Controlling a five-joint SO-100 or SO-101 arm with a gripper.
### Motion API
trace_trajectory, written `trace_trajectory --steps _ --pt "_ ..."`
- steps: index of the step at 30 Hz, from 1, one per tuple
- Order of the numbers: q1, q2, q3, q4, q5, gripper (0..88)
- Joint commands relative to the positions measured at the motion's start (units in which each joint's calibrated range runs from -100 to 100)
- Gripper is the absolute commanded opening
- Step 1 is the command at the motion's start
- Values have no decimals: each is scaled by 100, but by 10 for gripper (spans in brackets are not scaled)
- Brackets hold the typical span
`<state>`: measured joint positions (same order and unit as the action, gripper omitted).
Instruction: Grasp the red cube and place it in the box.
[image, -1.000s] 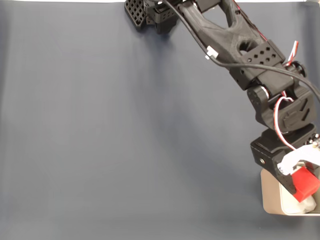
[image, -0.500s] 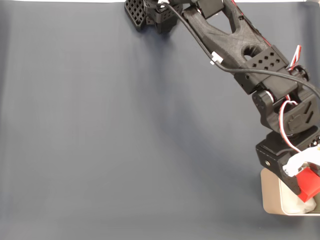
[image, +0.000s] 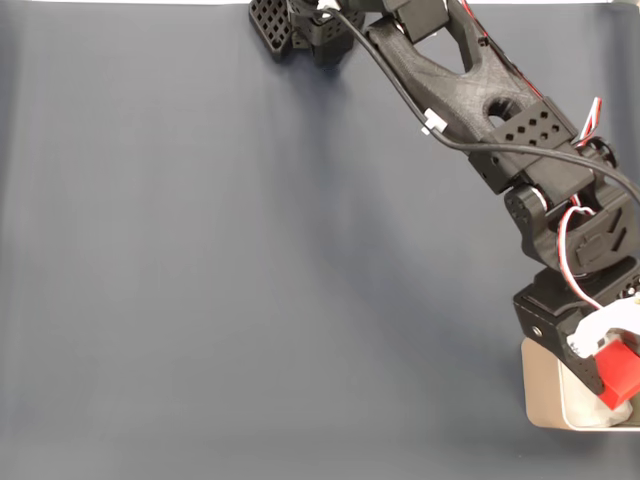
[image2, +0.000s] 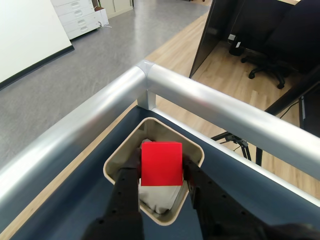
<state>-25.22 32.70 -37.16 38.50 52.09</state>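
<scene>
Your worktop (image: 220, 260) is one big flat sheet of dark blue-grey, with nothing much on it apart from the arm (image: 470, 100) and the box (image: 542, 390). In the wrist view a thick silver rail (image2: 210, 102) runs just past the box, bending at a corner. Beyond that rail you've got grey floor on one side and wood flooring on the other, with an office chair (image2: 270, 60) and a dark panel (image2: 235, 35) further back, plus white drawer units (image2: 80, 17) off at the top left of that view.

The arm reaches from the top edge of the fixed view down to the box, which sits hard against the bottom right corner, so its right side is cut off there. It's a beige, rounded-corner tub, seen whole in the wrist view (image2: 112, 167). There's something pale and crumpled (image2: 157, 197) inside; can't tell what it is.

Your end effector (image2: 161, 165) is clamped on the red cube (image2: 161, 163), one dark finger on each side, directly above the box opening. In the fixed view the red cube (image: 620, 372) is partly clipped by the frame edge.
</scene>
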Motion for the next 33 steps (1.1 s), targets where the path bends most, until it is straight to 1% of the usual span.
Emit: trace_trajectory --steps 1,27,33 --pt "1 -37 -399 -129 -20 0" --pt "36 -3 -399 -154 -107 0" --pt "44 -11 -381 -260 -210 1"
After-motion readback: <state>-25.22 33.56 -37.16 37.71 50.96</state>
